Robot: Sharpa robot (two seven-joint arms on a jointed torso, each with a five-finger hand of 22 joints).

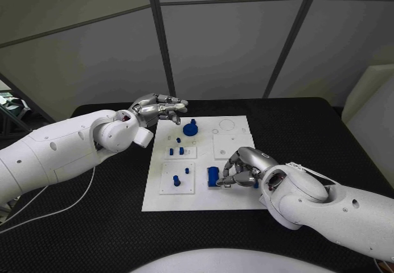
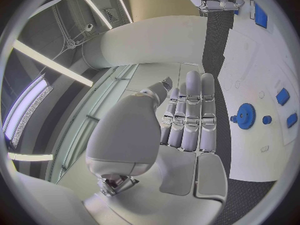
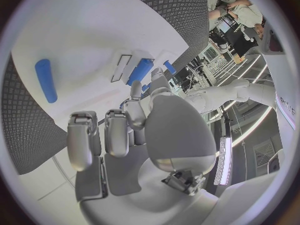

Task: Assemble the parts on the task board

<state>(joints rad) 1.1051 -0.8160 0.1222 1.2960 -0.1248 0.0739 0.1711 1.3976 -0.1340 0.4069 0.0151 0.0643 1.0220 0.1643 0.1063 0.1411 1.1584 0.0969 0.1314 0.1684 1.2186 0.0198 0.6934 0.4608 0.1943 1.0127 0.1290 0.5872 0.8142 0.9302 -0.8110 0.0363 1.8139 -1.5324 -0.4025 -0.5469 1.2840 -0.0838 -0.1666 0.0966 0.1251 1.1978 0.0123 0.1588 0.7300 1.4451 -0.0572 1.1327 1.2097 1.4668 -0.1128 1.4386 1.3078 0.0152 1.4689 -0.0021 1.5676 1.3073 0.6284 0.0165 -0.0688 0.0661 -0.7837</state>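
Sitting in the middle of the black table is the white task board, with both hands working around it. The left hand hovers just off the board's far left corner — fingers laid straight and close side by side in the left wrist view, nothing in them. Right next to it on the board is the blue gear, lying flat with a small blue piece at its far edge; the left wrist view shows the gear's toothed rim plainly, apart from the fingers.

The right hand is down over the board's near right part, fingers curled in beside a blue block lying flat. It looks like the fingertips are touching or pinching something blue there, but I honestly can't tell from the head view whether it's actually holding a part, and the right wrist view doesn't settle it.

Other bits on the board: two short blue pegs standing in a small raised plate mid-left, one more small peg just beyond them, and a blue pin in the near left plate. There's a bare white square plate toward the far right. In the right wrist view a long blue rounded bar lies flat on the board, well apart from the hand.
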